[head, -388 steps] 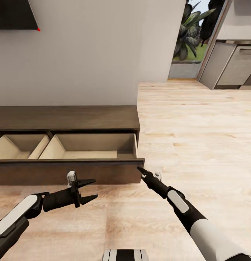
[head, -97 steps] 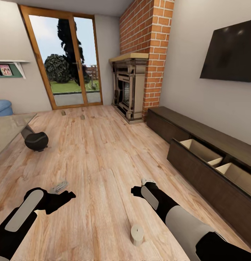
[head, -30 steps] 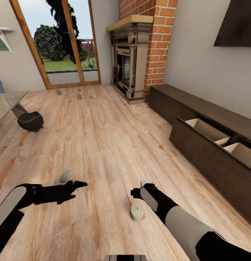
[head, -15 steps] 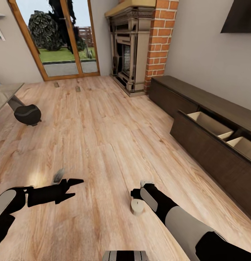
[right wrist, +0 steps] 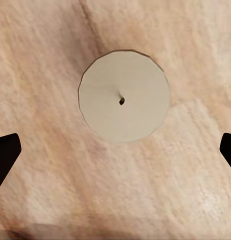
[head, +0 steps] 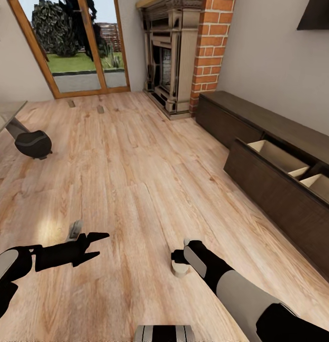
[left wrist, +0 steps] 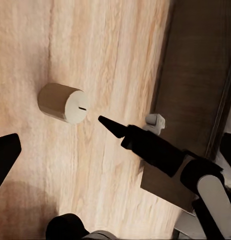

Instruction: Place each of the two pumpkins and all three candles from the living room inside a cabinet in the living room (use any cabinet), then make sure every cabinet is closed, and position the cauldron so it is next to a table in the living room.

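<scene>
A beige candle [head: 179,270] stands on the wooden floor, partly covered by my right gripper [head: 176,257], which hangs open straight above it. In the right wrist view the candle's round top and wick [right wrist: 124,96] lie between the two spread fingertips [right wrist: 5,155]. The left wrist view catches the same candle [left wrist: 63,102] from the side. My left gripper [head: 98,244] is open and empty, low over the floor to the candle's left. The black cauldron [head: 33,144] sits on the floor at the far left. The dark cabinet [head: 259,116] runs along the right wall with pale drawers [head: 278,156] pulled open. The pumpkins are out of view.
A table's corner [head: 5,111] shows at the far left, beside the cauldron. Two small tan things [head: 70,103] [head: 100,109] lie near the glass door, too small to identify. A fireplace [head: 171,61] and brick chimney stand at the back. Open floor lies between me and the cabinet.
The whole head view has tilted down and shifted. The candle has come closer under my right gripper and is now partly hidden by it. Both grippers stay open.
</scene>
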